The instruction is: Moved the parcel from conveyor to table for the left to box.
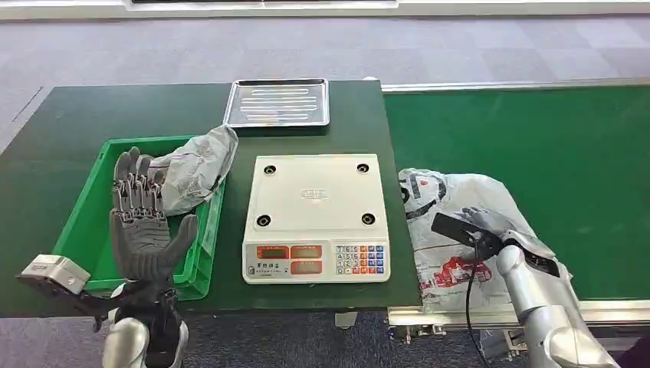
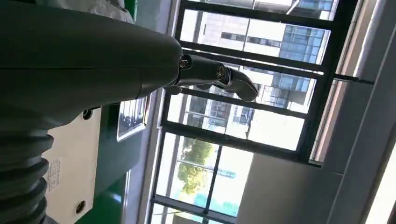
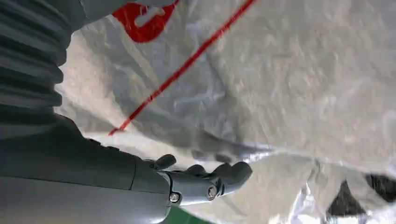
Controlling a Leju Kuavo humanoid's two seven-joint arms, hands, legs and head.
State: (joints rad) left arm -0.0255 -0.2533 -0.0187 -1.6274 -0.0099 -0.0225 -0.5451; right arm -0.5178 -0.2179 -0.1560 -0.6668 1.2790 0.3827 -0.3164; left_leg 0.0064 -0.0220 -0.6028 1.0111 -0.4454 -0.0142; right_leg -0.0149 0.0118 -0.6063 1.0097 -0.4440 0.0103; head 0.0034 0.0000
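**A:** Take it from your left side. What have you got there?

**B:** My left robot hand (image 1: 140, 222) stands upright over the green plastic crate (image 1: 83, 230), its back turned toward me, fingers straight and apart, thumb out to the side. It holds nothing. The crate sits on the dark green counter (image 1: 46, 138), and a grey crumpled parcel (image 1: 198, 167) lies across its far right corner, partly over the rim, just beyond my fingertips.

**A:** And in the middle?

**B:** A white electronic scale (image 1: 316, 218) sits just beside the crate, its display and keypad facing me. Behind it, at the counter's far edge, lies a flat metal tray (image 1: 278, 102). My left wrist view catches a corner of the scale, then large windows with buildings and trees outside.

**A:** The parcel you're meant to move?

**B:** The white plastic parcel with red print (image 1: 448, 230) lies on the green conveyor belt (image 1: 552, 146), at its near left end, right beside the counter's edge.

**A:** Is your right hand on it?

**B:** My right robot hand (image 1: 479, 226) lies over it from above. In the right wrist view my fingers (image 3: 224, 175) stretch open over the crinkled plastic, but I cannot tell whether they actually grip it.
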